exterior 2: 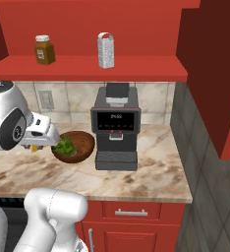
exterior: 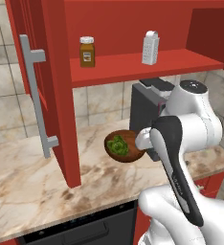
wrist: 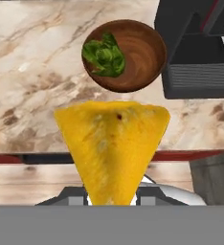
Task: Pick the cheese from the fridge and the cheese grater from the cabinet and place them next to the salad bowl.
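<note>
A yellow-orange wedge of cheese hangs point-down in my gripper, which is shut on it; its fingertips show on either side of the wedge's narrow end. It hangs above the counter's front edge, just short of the salad bowl, a dark wooden bowl with green leaves. In the right base view the cheese peeks out under the hand, left of the bowl. The white-grey cheese grater stands upright on the open red cabinet's shelf. The fridge is out of view.
A black coffee machine stands right of the bowl, close to it. A brown jar shares the shelf. The cabinet door with its grey bar handle juts out over the marble counter.
</note>
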